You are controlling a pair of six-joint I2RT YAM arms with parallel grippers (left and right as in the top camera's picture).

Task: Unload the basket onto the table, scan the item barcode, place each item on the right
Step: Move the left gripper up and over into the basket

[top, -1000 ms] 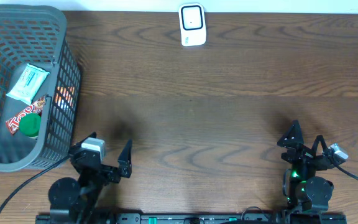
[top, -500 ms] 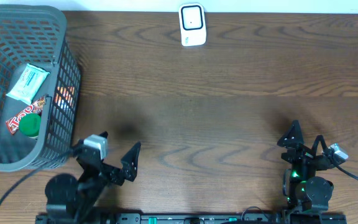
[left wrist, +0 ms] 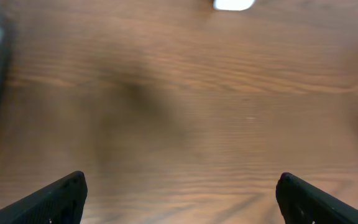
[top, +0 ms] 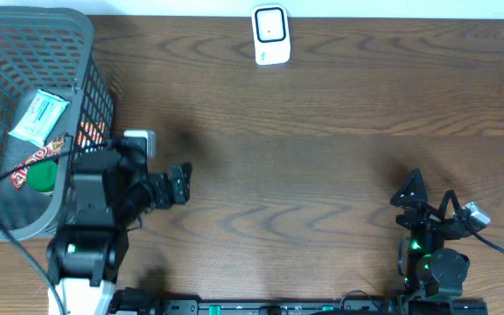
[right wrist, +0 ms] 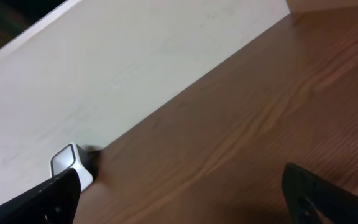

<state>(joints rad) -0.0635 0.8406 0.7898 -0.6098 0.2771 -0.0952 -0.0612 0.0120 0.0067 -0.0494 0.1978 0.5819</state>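
Left end effector (left wrist: 180,182): released, fingers spread wide with nothing between them. It hovers over bare counter (top: 322,157), just right of the basket (top: 99,96).

Scanner (top: 270,35): white, at the counter's far edge, about centre.

Right end effector (right wrist: 179,180): also released and empty, low at the near right corner, pointed toward the far edge, right of the scanner.

Items to scan lie inside the basket, far left: a white-and-green packet (top: 38,116), a red wrapper (top: 26,164), and a green cap (top: 42,178) touching the wrapper. Neither end effector touches them.
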